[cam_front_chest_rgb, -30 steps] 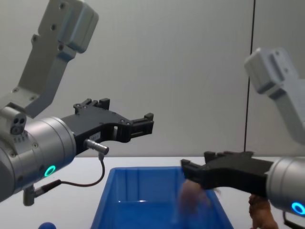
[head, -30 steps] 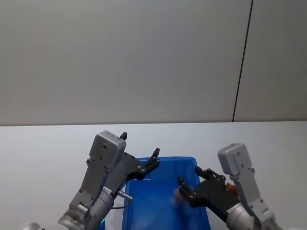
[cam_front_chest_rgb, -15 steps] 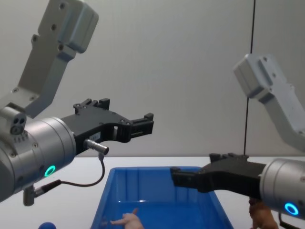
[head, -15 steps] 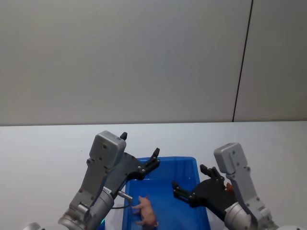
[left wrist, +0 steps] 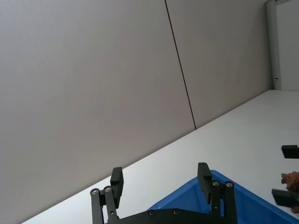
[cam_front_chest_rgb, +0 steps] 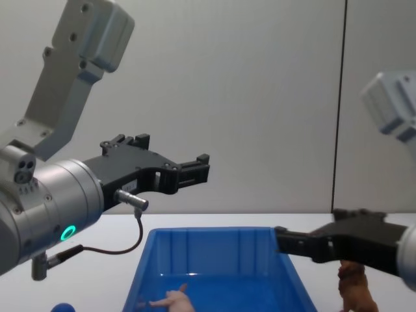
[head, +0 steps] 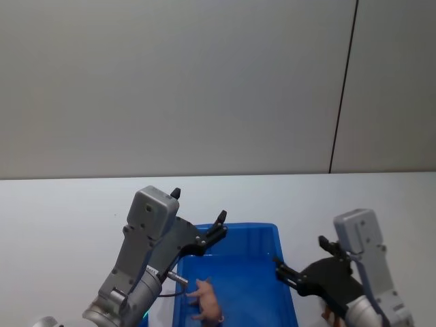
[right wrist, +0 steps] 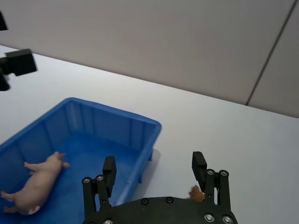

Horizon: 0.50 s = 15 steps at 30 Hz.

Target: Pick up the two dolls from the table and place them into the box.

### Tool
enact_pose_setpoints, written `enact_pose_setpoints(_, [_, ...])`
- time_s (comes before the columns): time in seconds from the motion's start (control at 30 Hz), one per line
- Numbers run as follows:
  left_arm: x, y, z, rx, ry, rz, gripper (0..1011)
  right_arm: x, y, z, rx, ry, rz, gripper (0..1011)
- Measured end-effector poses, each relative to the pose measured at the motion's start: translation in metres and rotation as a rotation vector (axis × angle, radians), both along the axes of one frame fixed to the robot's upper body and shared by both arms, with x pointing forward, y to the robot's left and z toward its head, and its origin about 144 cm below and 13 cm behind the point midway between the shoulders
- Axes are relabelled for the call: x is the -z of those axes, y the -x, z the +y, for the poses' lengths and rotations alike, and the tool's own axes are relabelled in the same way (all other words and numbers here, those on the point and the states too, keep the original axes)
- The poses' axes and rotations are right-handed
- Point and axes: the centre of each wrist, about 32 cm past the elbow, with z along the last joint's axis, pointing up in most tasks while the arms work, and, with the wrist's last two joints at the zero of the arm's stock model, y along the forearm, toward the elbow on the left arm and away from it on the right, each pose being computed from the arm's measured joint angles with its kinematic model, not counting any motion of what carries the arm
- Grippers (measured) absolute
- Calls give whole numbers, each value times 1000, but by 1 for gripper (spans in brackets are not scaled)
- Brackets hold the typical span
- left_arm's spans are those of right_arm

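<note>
One pink doll (head: 208,302) lies on its side inside the box (head: 252,238); the brown doll (cam_front_chest_rgb: 356,289) stands upright on the table (head: 68,211) just outside the box's right wall. Right gripper (right wrist: 154,162) hangs empty, fingers spread wide, just right of the box's right rim and near that doll; left gripper (left wrist: 160,170) hovers wide and empty over the box's far left corner. Best approach, I judge: descend straight over the brown doll, straddle its body clear of the box wall, and close gently so it doesn't tip.

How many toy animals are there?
2. The pink doll lies in the box; the brown doll stands on the table right of it, below the open right gripper. Left gripper hovers above the box.
</note>
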Motion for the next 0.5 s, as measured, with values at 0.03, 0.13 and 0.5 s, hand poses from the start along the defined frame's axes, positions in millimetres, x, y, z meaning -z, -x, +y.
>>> enact_pose_setpoints(0.03, [0, 0, 0, 0, 0, 0, 1002, 0, 1, -1, 9, 1, 0, 1001])
enact_pose_setpoints(0.13, [0, 0, 0, 0, 0, 0, 1002, 1, 7, -5, 47, 7, 2, 1001])
enact_pose_setpoints(0.5, [0, 0, 0, 0, 0, 0, 1002, 8, 19, -17, 153, 29, 34, 1001])
